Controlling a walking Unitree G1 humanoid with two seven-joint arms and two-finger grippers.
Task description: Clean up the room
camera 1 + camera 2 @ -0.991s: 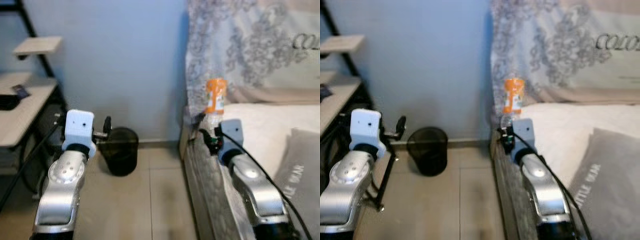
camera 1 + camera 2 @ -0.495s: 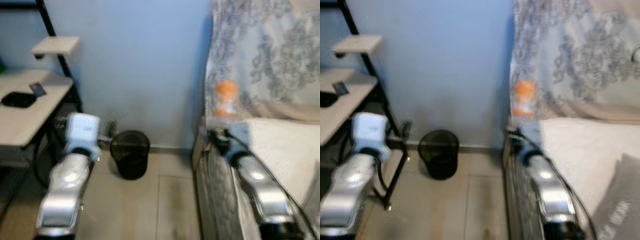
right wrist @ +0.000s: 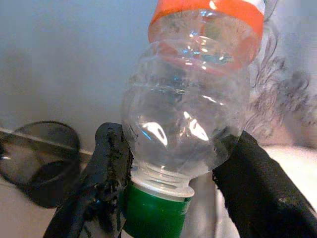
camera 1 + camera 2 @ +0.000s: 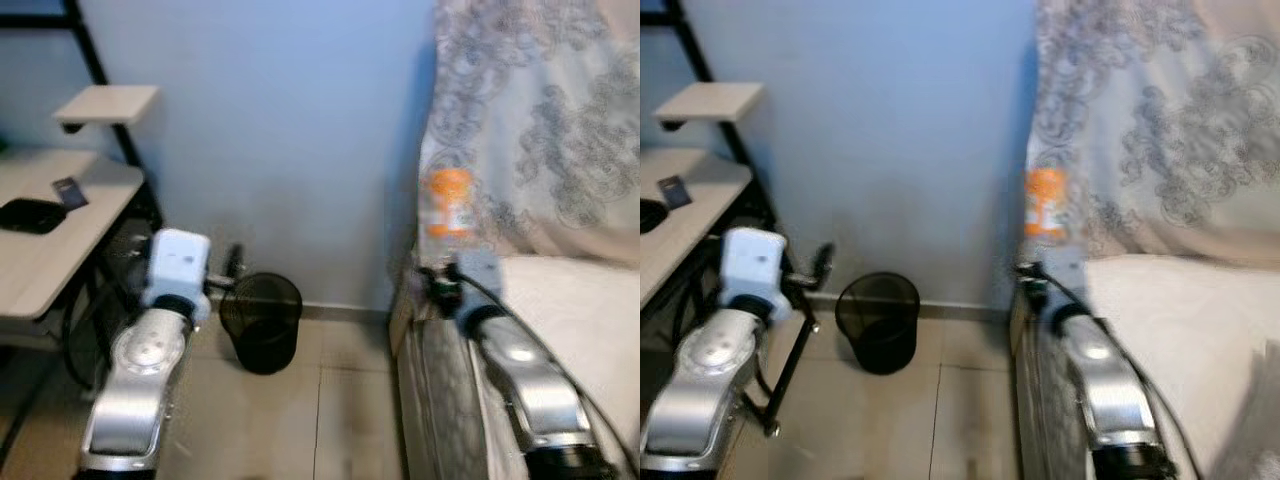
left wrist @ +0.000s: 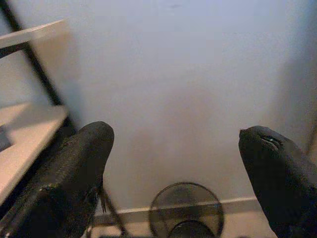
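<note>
Left eye view: tiled floor (image 4: 330,400), black bin (image 4: 262,322) by blue wall; right fingers (image 3: 106,168) clamp bottle (image 3: 190,109), left fingers (image 5: 79,163) spread.

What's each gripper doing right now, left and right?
Left gripper: open, empty, aimed toward the black wastebasket.
Right gripper: shut on the plastic bottle, held cap-down beside the bed.

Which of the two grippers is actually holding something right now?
The right gripper: its fingers clamp a clear plastic bottle with an orange label, green cap toward the wrist. The left gripper is open, facing the black wastebasket.
</note>
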